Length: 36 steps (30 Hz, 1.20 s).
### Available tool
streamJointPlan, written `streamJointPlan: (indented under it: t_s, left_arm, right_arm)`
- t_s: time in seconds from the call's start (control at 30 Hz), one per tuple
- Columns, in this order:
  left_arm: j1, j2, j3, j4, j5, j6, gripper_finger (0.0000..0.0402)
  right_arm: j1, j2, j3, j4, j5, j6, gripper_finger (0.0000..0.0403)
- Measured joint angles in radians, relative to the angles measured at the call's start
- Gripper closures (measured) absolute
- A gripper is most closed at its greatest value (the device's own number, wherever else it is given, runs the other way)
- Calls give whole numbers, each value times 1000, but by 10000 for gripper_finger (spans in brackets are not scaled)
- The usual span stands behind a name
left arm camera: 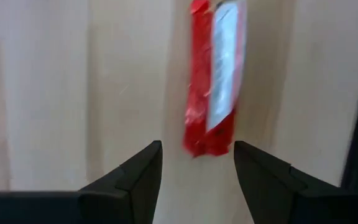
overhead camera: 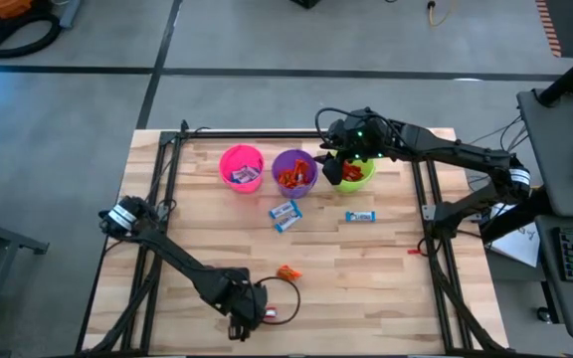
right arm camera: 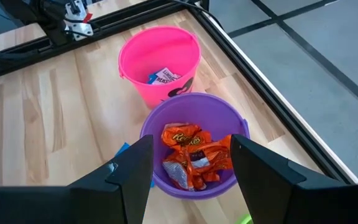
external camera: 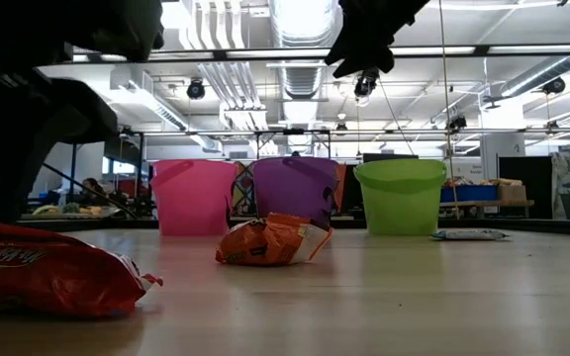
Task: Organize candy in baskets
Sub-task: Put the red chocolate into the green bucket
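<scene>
A red candy lies flat on the table near its front edge, also seen in the high view as the red candy. My left gripper points down over it, open. Its fingertips stand on either side of the candy's nearer end without touching it. An orange candy lies a little farther in. At the back stand the pink basket, the purple basket and the green basket. My right gripper hangs open higher up, between the green basket and the purple basket, which holds orange candy.
Three blue-and-white candies lie in front of the baskets. The pink basket holds blue-and-white candy. A black frame rail runs along the table's sides and back. Bare wood lies between the orange candy and the right rail.
</scene>
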Motion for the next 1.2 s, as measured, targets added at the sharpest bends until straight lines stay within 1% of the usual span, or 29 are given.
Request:
streamJointPlan:
  t_s: [0.2, 0.37, 0.47, 0.63, 0.7, 0.87, 0.93, 1.07, 1.2]
  left_arm:
    - [0, 22, 2, 63, 1, 0, 224]
    - [0, 38, 1, 62, 1, 1, 249]
    - [0, 42, 1, 63, 1, 1, 282]
    - [0, 43, 1, 61, 2, -7, 367]
    - [0, 40, 1, 44, 2, -21, 389]
    - [0, -4, 2, -21, -2, -34, 391]
    - [2, -38, 17, -64, -26, -34, 396]
    - [13, -120, 67, -183, -111, -35, 399]
    - [44, -220, 123, -297, -212, -28, 400]
  right_arm:
    - [0, 0, 0, -9, 0, 0, 199]
    - [0, 0, 0, -11, 0, 0, 199]
    - [0, 1, -1, -18, 1, 0, 199]
    - [0, 1, -1, -21, 1, 0, 199]
    - [0, 0, -1, -22, 0, 0, 199]
    - [0, -26, -2, -21, -4, 0, 199]
    - [0, -41, -2, -20, -5, 0, 199]
    - [0, -71, -2, -4, -58, 0, 199]
    - [0, -105, -2, 63, -127, 14, 199]
